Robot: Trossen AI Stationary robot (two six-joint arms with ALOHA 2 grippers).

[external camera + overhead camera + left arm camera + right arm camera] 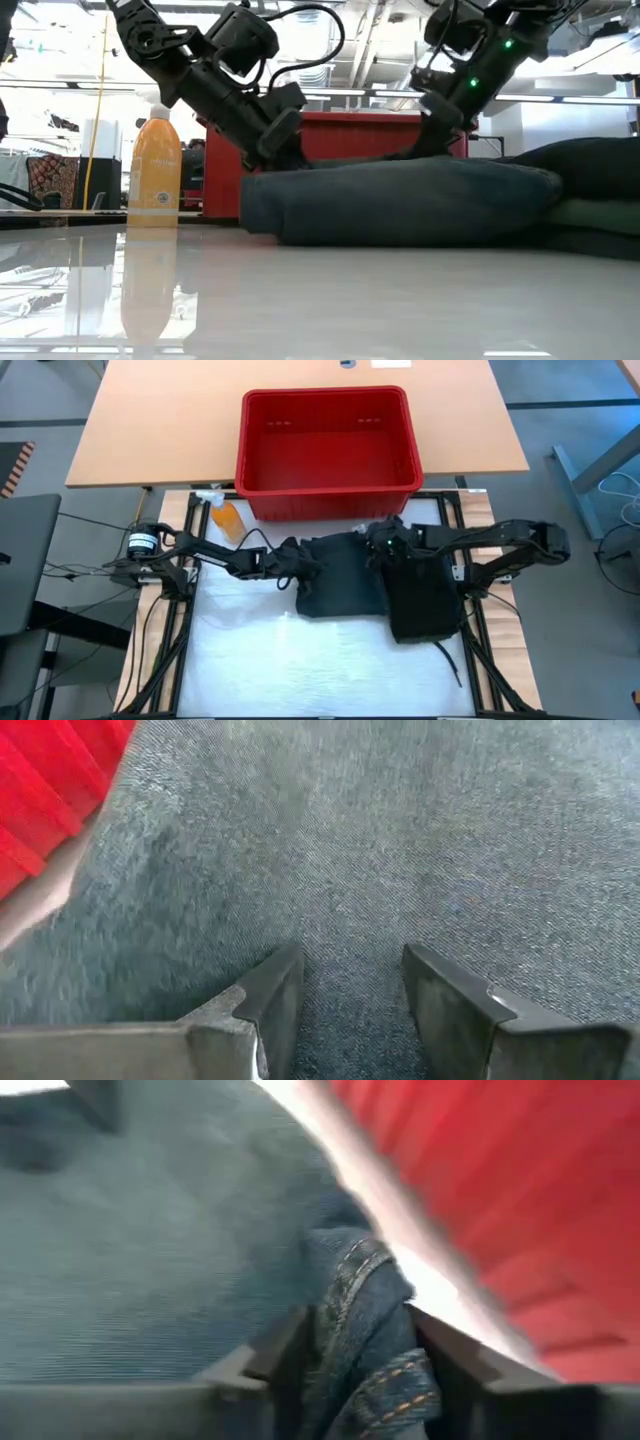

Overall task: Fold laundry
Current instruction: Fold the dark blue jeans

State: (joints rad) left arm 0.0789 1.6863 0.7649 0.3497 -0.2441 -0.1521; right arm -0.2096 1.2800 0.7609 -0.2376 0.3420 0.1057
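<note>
While both arms reach toward the middle of the white table, we see the laundry lying just near of the red basket: a folded blue denim garment at the centre and a stack of darker folded pieces touching it on the right.

Our left gripper sits low over the left edge of the denim. Its two dark fingers stand apart with bare cloth showing between them, and they pinch nothing; from the low view the tip presses down against the fabric.

Our right gripper is at the far right corner of the denim, close to the basket wall. A stitched, bunched seam of the denim fills the gap between its fingers, which bracket it on both sides. We cannot tell whether they clamp the fold or merely stand around it.

An orange bottle stands upright at the far left of the table, well apart from the cloth.
</note>
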